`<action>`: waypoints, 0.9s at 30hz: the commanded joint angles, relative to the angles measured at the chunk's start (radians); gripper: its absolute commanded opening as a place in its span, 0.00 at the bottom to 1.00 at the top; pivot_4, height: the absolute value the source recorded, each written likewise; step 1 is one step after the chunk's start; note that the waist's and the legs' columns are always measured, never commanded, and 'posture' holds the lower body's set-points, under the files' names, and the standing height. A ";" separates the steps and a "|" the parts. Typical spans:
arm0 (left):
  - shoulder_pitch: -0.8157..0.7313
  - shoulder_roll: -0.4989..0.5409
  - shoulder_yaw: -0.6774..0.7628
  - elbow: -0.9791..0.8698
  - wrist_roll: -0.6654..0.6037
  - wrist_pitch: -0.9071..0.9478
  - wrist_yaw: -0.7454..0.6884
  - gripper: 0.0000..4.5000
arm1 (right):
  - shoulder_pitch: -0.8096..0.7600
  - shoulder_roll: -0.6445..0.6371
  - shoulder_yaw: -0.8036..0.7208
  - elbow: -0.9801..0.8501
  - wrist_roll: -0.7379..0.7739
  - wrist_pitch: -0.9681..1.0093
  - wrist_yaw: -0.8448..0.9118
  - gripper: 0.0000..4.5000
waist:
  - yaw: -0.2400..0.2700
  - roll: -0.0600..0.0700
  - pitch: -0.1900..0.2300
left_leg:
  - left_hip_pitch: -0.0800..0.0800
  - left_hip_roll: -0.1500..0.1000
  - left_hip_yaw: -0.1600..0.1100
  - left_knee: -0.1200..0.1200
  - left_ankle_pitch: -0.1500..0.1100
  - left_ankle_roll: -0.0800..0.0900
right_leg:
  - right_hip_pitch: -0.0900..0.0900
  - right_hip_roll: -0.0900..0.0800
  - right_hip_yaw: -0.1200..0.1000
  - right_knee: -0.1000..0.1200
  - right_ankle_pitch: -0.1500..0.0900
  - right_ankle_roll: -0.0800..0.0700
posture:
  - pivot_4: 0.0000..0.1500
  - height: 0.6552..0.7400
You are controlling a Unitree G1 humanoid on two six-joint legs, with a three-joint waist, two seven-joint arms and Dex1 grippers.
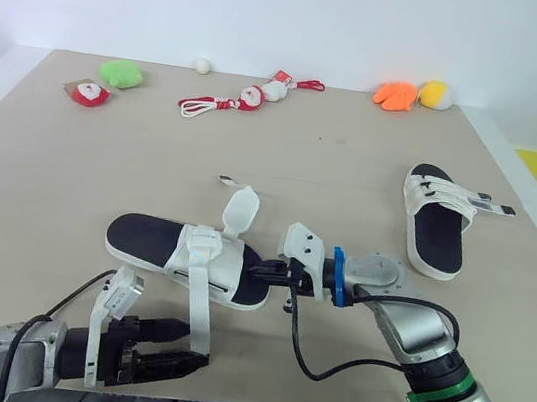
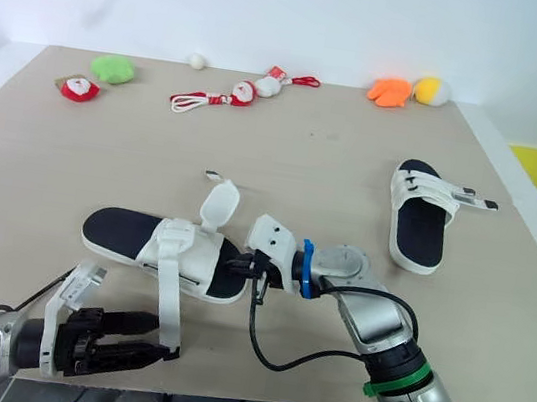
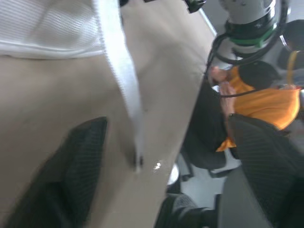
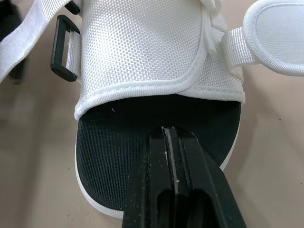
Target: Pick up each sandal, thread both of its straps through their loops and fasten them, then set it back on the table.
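Left eye view: the near sandal [image 1: 146,241] lies sideways on the desk [image 1: 353,173], your closed right gripper [image 1: 263,269] rests on its right end, and its loose strap [image 1: 199,297] hangs between the spread fingers of your left gripper [image 1: 198,344].

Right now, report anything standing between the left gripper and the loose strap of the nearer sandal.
Nothing visible does. The loose strap runs from the nearer sandal across the bare table and ends between the open fingers of the left gripper. The shut right gripper is at the sandal's right end, clear of that path.
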 commanded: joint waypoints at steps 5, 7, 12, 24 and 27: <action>-0.062 -0.006 -0.003 0.019 0.003 0.033 -0.003 0.08 | -0.001 -0.002 0.004 0.008 -0.021 0.005 -0.017 0.00 | 0.000 0.000 0.000 | 0.000 0.000 0.000 0.000 0.000 0.000 | 0.000 0.000 0.000 0.000 0.000 0.000 | 1.00 1.00; -0.071 -0.005 -0.007 0.023 0.008 0.040 -0.011 0.01 | -0.001 -0.003 0.003 0.010 -0.021 0.004 -0.018 0.00 | 0.000 0.000 0.000 | 0.000 0.000 0.000 0.000 0.000 0.000 | 0.000 0.000 0.000 0.000 0.000 0.000 | 1.00 1.00; -0.153 0.037 -0.012 0.044 -0.005 0.086 -0.065 0.01 | 0.000 -0.002 0.002 0.014 -0.024 -0.004 -0.022 0.00 | 0.000 0.000 0.000 | 0.000 0.000 0.000 0.000 0.000 0.000 | 0.000 0.000 0.000 0.000 0.000 0.000 | 1.00 1.00; -0.689 0.193 -0.019 0.345 -0.024 0.255 -0.320 0.01 | 0.000 0.013 0.008 0.018 -0.030 -0.010 -0.037 0.00 | -0.005 -0.001 0.000 | -0.001 0.001 -0.002 -0.001 0.000 0.000 | 0.000 0.005 0.001 0.000 0.000 0.000 | 1.00 1.00; -0.761 0.208 -0.082 0.414 0.074 0.231 -0.426 0.01 | -0.001 0.021 0.010 0.021 -0.030 -0.009 -0.049 0.00 | -0.005 0.000 0.000 | -0.002 0.002 -0.003 -0.002 0.000 0.000 | -0.001 0.007 0.001 0.001 0.000 0.000 | 1.00 1.00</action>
